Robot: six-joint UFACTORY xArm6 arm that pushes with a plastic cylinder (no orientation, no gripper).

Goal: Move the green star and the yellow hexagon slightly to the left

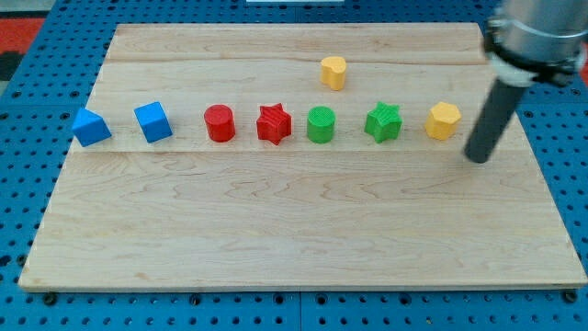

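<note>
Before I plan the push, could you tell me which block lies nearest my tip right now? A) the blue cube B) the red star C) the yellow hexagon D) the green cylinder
C: my tip stands just to the view's right of the yellow hexagon, not touching it, with the green star next along the row to the view's left.

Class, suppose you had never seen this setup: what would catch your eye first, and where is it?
First, the row of coloured blocks across the wooden board, running from the blue triangle at the view's left to the yellow hexagon at the right, the green star beside it. Next, the dark rod at the right: my tip is just right of the hexagon, apart from it.
</note>
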